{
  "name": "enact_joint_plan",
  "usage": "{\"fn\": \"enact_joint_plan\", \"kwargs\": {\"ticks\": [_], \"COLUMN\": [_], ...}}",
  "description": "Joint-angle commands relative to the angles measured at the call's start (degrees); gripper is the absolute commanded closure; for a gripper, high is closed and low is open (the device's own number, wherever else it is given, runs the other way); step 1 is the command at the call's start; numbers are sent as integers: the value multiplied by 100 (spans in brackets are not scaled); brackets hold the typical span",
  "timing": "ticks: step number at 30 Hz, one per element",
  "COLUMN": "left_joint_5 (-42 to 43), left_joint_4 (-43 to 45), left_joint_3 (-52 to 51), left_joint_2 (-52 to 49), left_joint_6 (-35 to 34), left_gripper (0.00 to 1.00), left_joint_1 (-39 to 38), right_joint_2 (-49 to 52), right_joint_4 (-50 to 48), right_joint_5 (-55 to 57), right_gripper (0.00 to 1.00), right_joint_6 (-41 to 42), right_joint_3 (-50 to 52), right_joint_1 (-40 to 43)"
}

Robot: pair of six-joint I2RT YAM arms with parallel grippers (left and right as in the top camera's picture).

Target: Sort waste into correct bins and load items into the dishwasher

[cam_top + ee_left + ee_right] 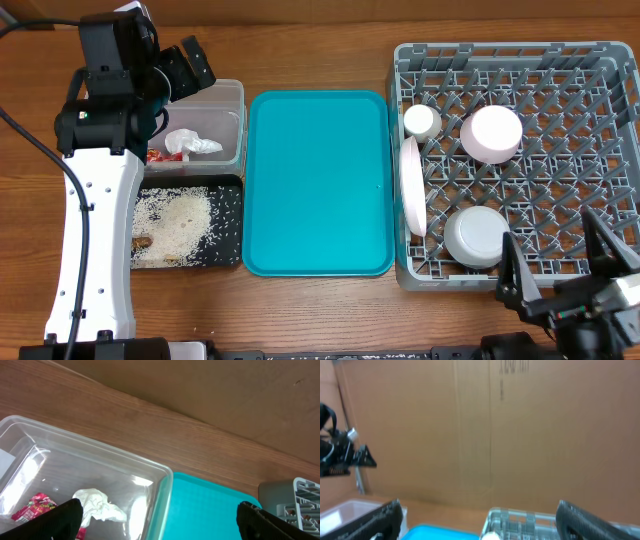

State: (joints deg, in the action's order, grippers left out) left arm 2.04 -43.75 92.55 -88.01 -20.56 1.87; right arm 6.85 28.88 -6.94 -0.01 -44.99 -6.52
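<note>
centrally, teal tray (318, 190) beside rack (500, 52)

I see the clear plastic tub (228, 92) at the far left, holding the crumpled white tissue (192, 143) and, just beside it toward the tub's left wall, the red-and-silver candy wrapper (157, 155). Just in front of the tub sits the black tray (239, 232), with rice scraps (175, 220) heaped pale across its left and middle and scattered thin to the right. Far right stands the grey dish rack (500, 50) — lattice floor, rows of pegs. Along its left side the pale plate (411, 185) stands on edge, with the small white cup (421, 122) just behind it. A pale pink bowl (491, 134) lies near the cup, bottom up as far as I can judge, and a greyish-white bowl (475, 236) sits near the front — which way up, I can't tell.
</note>
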Motion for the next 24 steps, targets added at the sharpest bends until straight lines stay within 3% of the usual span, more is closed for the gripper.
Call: {"fn": "enact_joint_plan", "kwargs": {"ticks": [1,6,12,24], "left_joint_5": [-57,-57,-57,-57], "left_joint_4": [20,20,20,20], "left_joint_3": [50,50,50,50], "left_joint_2": [-7,-7,-7,-7], "left_joint_6": [87,85,85,85], "left_gripper": [0,0,0,0], "left_joint_1": [-39,-39,-39,-39], "right_joint_2": [-299,-669,-669,-669], "right_joint_4": [-695,-2284,-3327,-3740], "right_joint_5": [87,28,28,-177], "right_gripper": [0,0,0,0], "right_joint_6": [-2,155,197,369], "right_joint_3": [822,2177,3021,4019], "right_joint_1": [-15,-15,-15,-15]}}
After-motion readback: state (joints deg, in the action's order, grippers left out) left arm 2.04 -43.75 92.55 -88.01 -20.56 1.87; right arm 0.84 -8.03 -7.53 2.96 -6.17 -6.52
